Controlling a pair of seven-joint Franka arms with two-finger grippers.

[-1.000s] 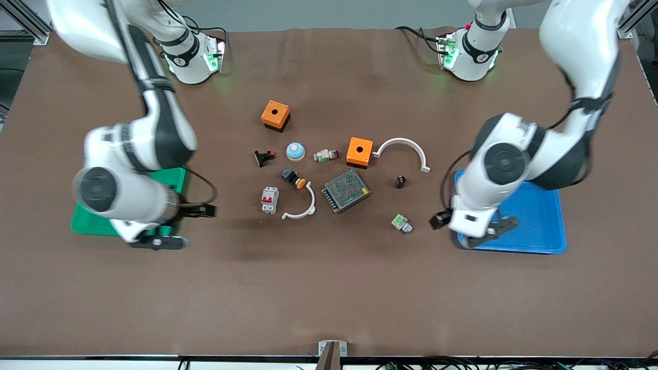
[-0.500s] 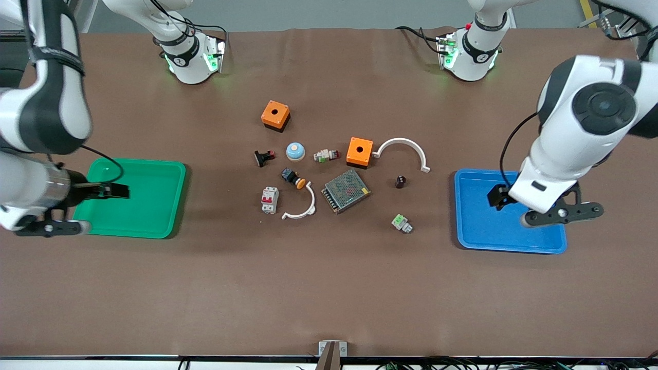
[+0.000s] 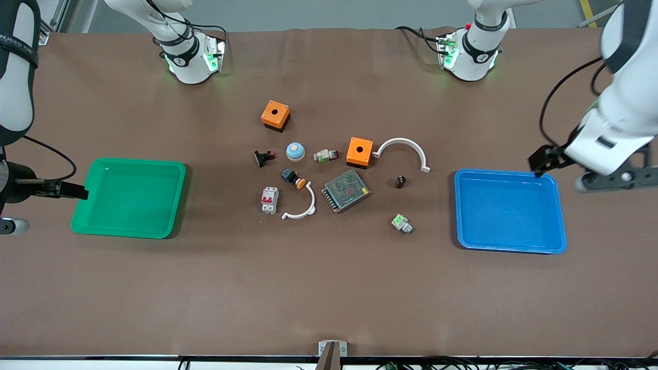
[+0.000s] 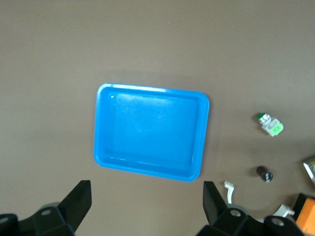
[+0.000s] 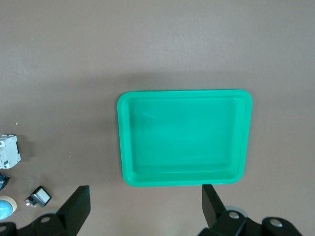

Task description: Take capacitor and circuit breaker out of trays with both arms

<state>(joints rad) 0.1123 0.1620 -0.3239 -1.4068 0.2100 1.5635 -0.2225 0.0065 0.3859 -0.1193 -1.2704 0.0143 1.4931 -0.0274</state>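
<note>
2 raised arms, left claw (image 4: 146,204) and right claw (image 5: 145,206) wide open.

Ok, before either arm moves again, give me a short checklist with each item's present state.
1. Capacitor out of the blue tray: ok, on the table.
2. Circuit breaker out of the green tray: ok, on the table.
3. Both trays empty: ok.
4. Left gripper open, holding nothing: ok.
5. Right gripper open, holding nothing: ok.
6. Both grippers raised well above the trays' height: ok.

Free room around the parts
The parts cluster (image 3: 339,169) crowds the table (image 3: 329,298) middle; its front edge and corners lie open.
</note>
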